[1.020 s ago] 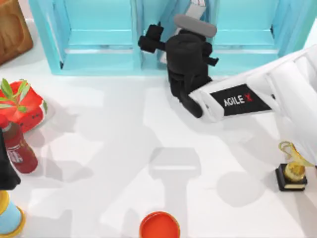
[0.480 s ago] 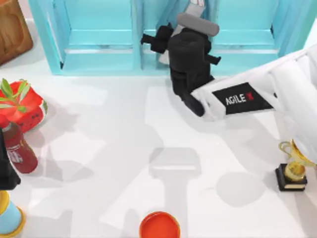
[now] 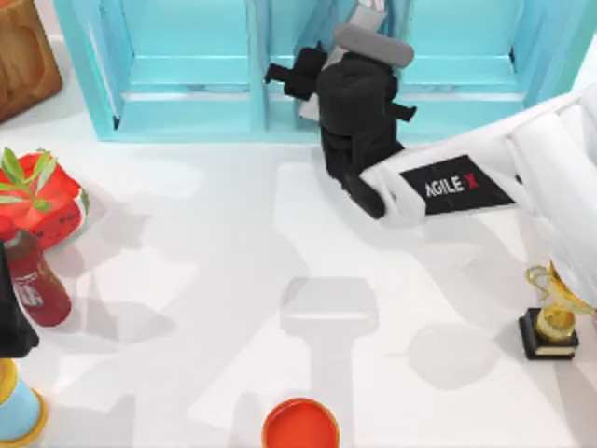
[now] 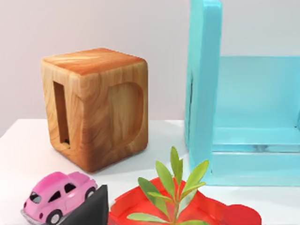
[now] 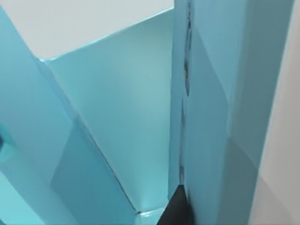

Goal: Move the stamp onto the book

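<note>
One arm is at work: the right pincer (image 3: 367, 13) reaches into the light blue wooden shelf unit (image 3: 187, 84) at the white surface's (image 3: 233, 280) far edge. Whether it is apart or together cannot be told. The left pincer (image 3: 9, 322) sits parked at the left edge.

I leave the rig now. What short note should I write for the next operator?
Right tool: inside the light blue shelf unit, by its middle divider, at the table's far side.
Left tool: idle at the table's left edge, beside the dark red labelled bottle.
The stamp and the book: hidden, so nothing can be confirmed as done.
Left to do: find both, then set the stamp on the book.
</note>
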Controlling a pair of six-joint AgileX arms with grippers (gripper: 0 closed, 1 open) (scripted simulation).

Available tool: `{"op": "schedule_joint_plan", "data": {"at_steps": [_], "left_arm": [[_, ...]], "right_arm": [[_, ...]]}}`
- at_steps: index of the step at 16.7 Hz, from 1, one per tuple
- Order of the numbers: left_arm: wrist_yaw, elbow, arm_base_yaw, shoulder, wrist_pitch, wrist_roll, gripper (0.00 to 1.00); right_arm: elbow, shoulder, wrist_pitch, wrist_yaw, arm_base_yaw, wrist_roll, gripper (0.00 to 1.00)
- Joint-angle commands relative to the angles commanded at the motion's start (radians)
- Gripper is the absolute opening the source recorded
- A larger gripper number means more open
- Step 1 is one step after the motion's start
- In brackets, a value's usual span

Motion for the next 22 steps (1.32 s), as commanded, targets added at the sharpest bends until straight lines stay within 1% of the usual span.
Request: {"op": "schedule_joint_plan", "data": {"at_steps": [3,6,9,13,16,19,22], "left_arm": [[0.0,0.0,0.0,0.0,0.0,0.0,1.0],[0.0,0.0,0.0,0.0,0.0,0.0,1.0],[0.0,0.0,0.0,0.0,0.0,0.0,1.0],[0.0,0.0,0.0,0.0,0.0,0.0,1.0],[0.0,0.0,0.0,0.0,0.0,0.0,1.0],[0.0,0.0,0.0,0.0,0.0,0.0,1.0],[0.0,0.0,0.0,0.0,0.0,0.0,1.0]], "right_arm": [[-0.014,-0.011,-0.014,0.01,0.016,0.003,0.0],[-0.1,-0.106,-0.096,0.056,0.072,0.006,0.0],[-0.201,-0.287,-0.187,0.11,0.137,0.009,0.0],[-0.304,-0.623,-0.285,0.182,0.201,0.031,0.0],[-0.412,-0.794,-0.388,0.249,0.267,0.058,0.0],[-0.473,-0.87,-0.449,0.298,0.322,0.075,0.0],[-0.476,-0.874,-0.452,0.301,0.325,0.076,0.0]]}}
